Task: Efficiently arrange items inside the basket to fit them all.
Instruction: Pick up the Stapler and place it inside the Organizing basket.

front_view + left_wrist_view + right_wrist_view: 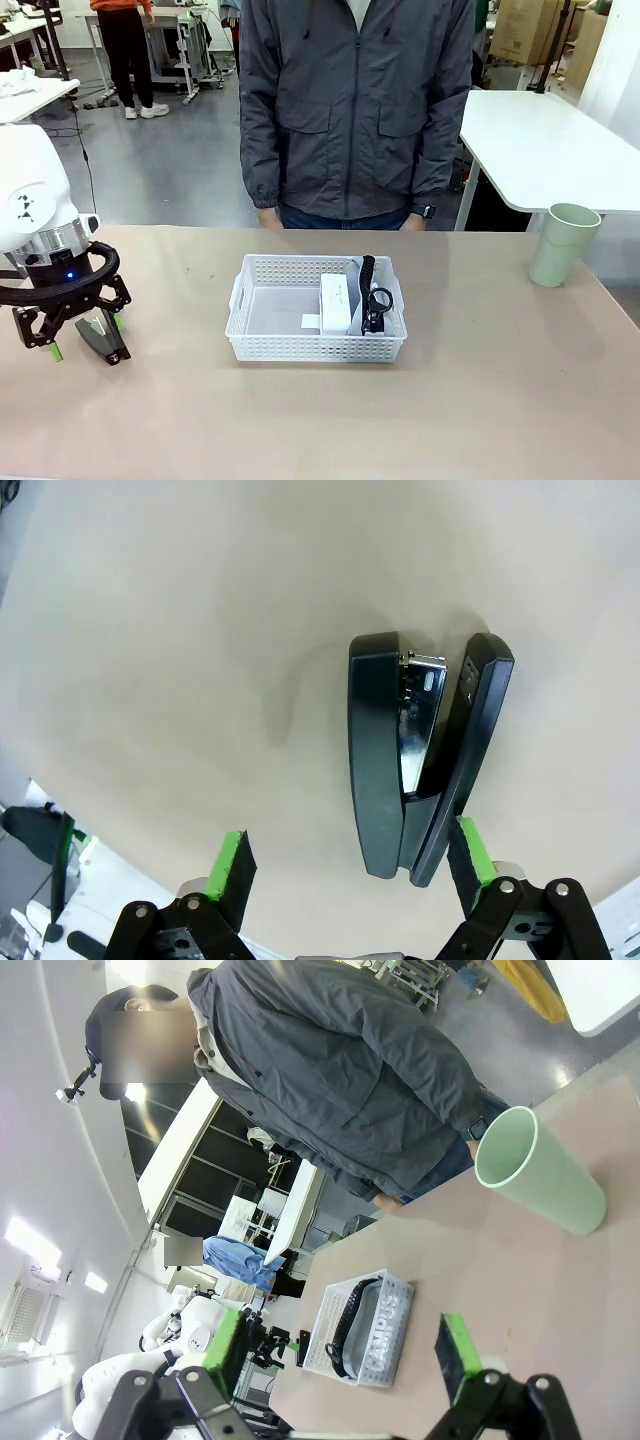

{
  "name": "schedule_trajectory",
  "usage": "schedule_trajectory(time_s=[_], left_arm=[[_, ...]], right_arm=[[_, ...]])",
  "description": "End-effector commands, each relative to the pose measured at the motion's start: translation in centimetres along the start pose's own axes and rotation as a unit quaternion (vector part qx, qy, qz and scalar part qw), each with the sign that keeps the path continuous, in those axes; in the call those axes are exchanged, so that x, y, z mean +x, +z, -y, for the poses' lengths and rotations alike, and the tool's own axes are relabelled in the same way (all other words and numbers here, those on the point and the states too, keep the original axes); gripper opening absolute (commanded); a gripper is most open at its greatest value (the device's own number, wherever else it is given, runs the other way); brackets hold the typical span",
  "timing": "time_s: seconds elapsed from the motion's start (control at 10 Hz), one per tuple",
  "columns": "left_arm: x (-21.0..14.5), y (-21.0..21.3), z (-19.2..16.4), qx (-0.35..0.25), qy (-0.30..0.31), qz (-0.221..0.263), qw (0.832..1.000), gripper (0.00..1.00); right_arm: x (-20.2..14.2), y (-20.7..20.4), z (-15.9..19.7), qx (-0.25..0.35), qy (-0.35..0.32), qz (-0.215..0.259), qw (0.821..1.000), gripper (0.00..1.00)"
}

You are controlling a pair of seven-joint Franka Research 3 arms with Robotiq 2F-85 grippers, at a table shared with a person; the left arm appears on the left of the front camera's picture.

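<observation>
Black stapler [375, 760] is lying sideways, arms splayed in a V; left gripper [88, 338] and right gripper [342, 1335] are standing with jaws apart.

Left arm [35, 200] low and pointing downward, left fingers [235, 865] spread wide; right fingers [458, 1350] likewise apart.
</observation>
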State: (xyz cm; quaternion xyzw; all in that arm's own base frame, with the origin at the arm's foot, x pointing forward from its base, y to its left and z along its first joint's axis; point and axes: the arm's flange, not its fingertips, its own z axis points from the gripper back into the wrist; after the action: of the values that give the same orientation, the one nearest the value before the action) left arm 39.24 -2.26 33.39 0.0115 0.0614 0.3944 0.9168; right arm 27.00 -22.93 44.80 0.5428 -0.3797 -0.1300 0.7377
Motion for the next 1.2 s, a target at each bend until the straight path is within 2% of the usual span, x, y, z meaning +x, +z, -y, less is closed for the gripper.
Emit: schedule_trajectory(time_s=[0.0, 0.1, 0.2, 0.5, 1.1], left_arm=[[0.1, 0.0, 0.1, -0.004, 0.009, 0.005, 1.000, 1.00], [0.0, 0.0, 0.0, 0.000, 0.000, 0.000, 1.000, 1.00], [-0.4, -1.0, -0.3, -0.040, 0.012, 0.027, 0.999, 1.00], [0.8, -4.1, -1.9, -0.085, -0.005, 0.033, 0.996, 1.00], [1.1, -6.5, -1.9, -0.063, -0.008, 0.027, 0.998, 1.00]], right_arm=[[0.0, 0.0, -0.1, 0.007, 0.004, 0.004, 1.000, 1.00], [0.0, 0.0, -0.1, 0.007, 0.004, 0.004, 1.000, 1.00], [0.0, 0.0, -0.1, 0.007, 0.004, 0.004, 1.000, 1.00], [0.0, 0.0, -0.1, 0.007, 0.004, 0.004, 1.000, 1.00], [0.0, 0.0, -0.1, 0.007, 0.004, 0.004, 1.000, 1.00]])
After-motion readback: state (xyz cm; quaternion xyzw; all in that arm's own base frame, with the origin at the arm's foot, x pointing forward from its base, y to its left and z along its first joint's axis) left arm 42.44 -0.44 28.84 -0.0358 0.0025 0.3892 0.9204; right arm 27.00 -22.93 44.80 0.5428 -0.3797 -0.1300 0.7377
